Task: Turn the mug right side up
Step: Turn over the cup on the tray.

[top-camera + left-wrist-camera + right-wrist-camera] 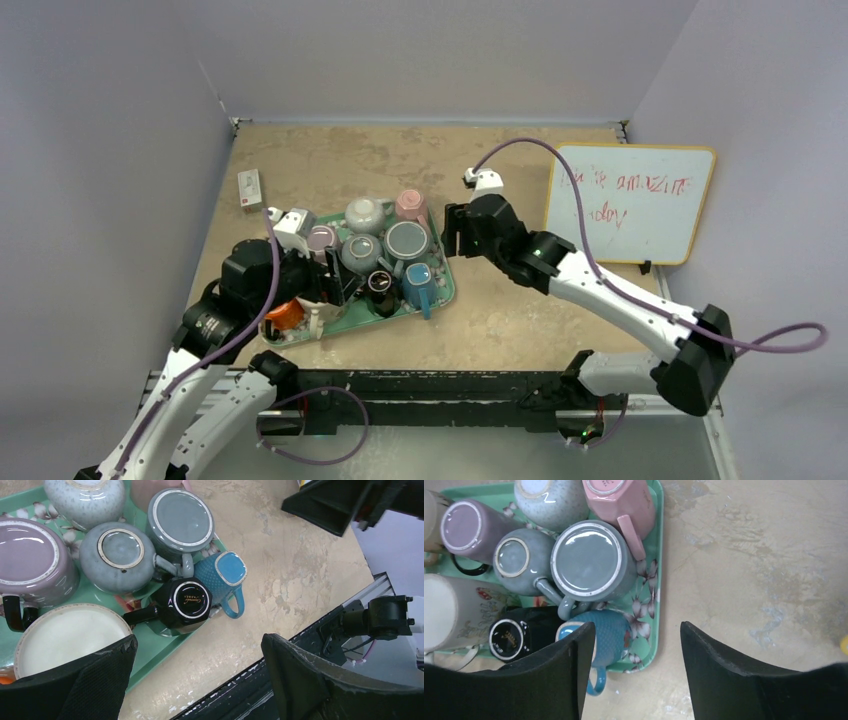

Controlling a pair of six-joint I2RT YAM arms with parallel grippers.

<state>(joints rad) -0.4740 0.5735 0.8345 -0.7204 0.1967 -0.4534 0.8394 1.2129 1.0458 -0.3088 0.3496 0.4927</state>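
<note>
Left gripper (199,640) and right gripper (638,627) hang spread and empty, the right partly hiding the blue mug (611,637).

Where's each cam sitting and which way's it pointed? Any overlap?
Top external: above and behind the bases, looking down on the table; both arms show.
Left wrist: on the left arm, looking down at the tray, its near-right corner; left gripper at bottom.
Right wrist: on the right arm, looking down at the tray's right edge; right gripper at bottom.
Shared: both wrist views catch the upside-down blue mug.
</note>
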